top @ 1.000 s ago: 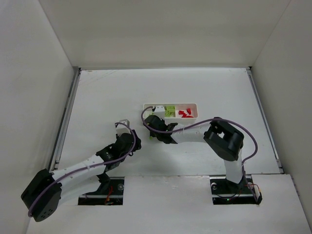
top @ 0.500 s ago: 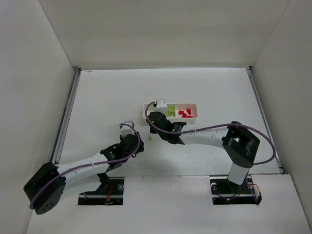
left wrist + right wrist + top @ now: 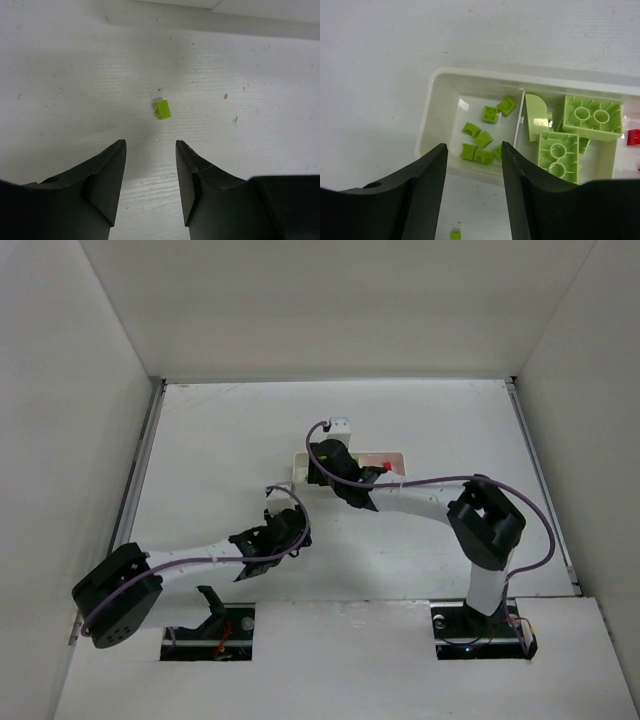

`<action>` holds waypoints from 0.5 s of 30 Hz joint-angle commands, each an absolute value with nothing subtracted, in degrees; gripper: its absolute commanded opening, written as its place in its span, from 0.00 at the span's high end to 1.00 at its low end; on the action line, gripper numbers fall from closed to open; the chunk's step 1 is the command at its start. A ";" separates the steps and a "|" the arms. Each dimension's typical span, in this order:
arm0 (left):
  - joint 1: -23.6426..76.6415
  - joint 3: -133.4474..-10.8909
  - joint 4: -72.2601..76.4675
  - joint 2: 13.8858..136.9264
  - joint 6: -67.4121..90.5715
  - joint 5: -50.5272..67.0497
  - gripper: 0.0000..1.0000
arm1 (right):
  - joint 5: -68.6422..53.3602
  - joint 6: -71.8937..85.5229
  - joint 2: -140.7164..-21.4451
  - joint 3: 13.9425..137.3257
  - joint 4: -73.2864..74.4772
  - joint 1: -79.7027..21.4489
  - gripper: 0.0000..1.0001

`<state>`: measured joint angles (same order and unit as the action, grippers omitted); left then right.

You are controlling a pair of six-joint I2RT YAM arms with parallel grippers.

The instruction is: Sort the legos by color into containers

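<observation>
The white tray (image 3: 431,107) lies below my right gripper (image 3: 474,147), which is open and empty above its left end. Its left compartment holds several tiny lime-green legos (image 3: 482,140). The middle compartment holds larger pale green bricks (image 3: 592,116). A red piece (image 3: 633,136) shows at the right edge. One lime-green lego (image 3: 162,108) lies alone on the table, just ahead of my open, empty left gripper (image 3: 150,145). The right wrist view shows the same kind of loose lego (image 3: 455,234) on the table beside the tray. From above, my right gripper (image 3: 322,462) covers most of the tray (image 3: 400,458).
White walls enclose the white table on three sides. My left arm (image 3: 200,565) stretches across the near middle of the table, with my left gripper (image 3: 282,502) near the tray's left end. My right arm (image 3: 430,500) crosses in front of the tray.
My right gripper has moved back from the table in front of the tray to above the tray's left end. My left gripper has moved right towards the loose green lego.
</observation>
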<state>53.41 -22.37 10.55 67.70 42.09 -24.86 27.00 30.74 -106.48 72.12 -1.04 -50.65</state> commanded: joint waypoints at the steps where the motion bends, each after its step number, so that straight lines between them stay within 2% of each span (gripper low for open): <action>1: 54.18 -26.10 12.65 70.30 42.80 -27.51 0.59 | 25.58 29.18 -100.21 69.45 -6.32 -49.35 0.47; 15: 54.53 -30.85 12.48 80.32 43.15 -32.61 0.66 | 22.59 29.18 -84.82 50.46 -13.62 -48.82 0.50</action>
<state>54.83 -28.34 11.51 79.11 42.06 -30.22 23.40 29.32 -87.55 52.05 -8.29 -48.62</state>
